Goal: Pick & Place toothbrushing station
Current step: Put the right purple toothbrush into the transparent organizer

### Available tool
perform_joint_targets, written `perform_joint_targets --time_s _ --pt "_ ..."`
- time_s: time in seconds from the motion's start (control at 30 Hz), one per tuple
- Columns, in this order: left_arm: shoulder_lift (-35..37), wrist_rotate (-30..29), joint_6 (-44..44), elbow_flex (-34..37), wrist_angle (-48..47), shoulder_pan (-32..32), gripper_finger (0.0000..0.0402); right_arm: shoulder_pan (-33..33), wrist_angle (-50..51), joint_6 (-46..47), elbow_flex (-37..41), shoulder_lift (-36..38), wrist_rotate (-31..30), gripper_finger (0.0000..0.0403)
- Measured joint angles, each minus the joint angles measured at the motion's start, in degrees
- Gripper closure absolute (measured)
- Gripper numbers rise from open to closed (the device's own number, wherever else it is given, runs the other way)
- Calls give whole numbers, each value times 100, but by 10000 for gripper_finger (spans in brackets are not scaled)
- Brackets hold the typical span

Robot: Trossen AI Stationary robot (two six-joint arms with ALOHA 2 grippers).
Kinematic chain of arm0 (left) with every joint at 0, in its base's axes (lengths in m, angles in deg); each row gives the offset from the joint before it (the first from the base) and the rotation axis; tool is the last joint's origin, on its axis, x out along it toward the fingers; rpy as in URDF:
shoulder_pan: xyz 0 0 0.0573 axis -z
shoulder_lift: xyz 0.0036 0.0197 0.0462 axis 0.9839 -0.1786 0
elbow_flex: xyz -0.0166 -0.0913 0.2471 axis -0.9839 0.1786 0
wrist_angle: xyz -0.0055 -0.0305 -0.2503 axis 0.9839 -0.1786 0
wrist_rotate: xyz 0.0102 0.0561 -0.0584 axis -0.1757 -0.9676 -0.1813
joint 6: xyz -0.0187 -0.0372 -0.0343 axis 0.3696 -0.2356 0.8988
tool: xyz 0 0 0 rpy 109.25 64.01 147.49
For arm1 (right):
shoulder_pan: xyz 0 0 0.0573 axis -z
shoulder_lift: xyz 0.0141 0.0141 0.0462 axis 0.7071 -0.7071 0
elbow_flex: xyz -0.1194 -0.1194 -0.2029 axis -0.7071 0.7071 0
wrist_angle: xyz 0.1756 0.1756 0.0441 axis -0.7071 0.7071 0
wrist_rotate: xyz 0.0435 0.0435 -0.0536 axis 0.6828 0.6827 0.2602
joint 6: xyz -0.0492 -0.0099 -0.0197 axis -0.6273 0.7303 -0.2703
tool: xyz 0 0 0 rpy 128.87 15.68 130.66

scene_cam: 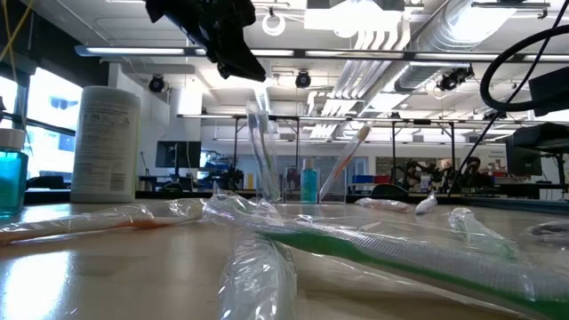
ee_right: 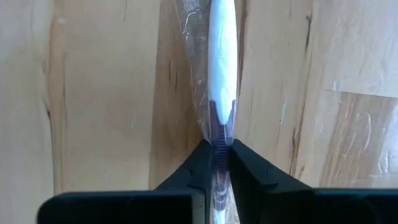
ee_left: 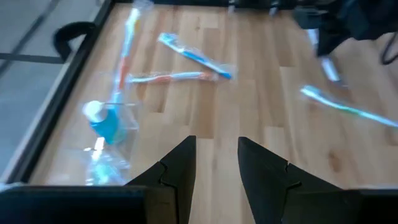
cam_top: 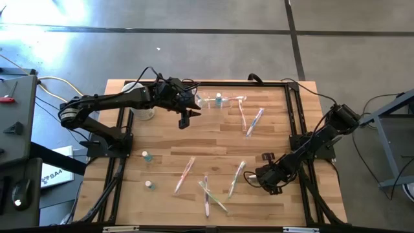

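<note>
Robotics lab or workshop, open-plan. Bare concrete floor (cam_top: 213, 45) around a wooden tabletop (cam_top: 213, 145) edged by a black metal frame (cam_top: 294, 123). Exposed ceiling ducts (scene_cam: 462, 27) and pipes overhead; benches with monitors (scene_cam: 178, 153) and loose cables (scene_cam: 511, 53) in the background.

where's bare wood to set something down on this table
Freest: mid-table, between the left gripper and the lower toothbrushes. Crowded: far edge by the clear holder, and near edge where the right gripper pinches a wrapped toothbrush.

Two dark, jointed arms are showing black cables along their links; each is ending in matte black, wedge-shaped jaws.
</note>
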Motion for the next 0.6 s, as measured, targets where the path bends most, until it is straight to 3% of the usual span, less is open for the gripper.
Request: perform_joint_targets --time_s 0.2,0.33,0.6 --pt "-57 937 210 -2 60 5 284 -108 559 -49 -325 -79 -766 374" --pt "-185 1529 299 0 149 86 284 -141 1325 -140 -752 -106 -1730 377" --pt "-412 1575 234 0 303 474 284 -234 2551 -525 -1882 -87 -3161 375"
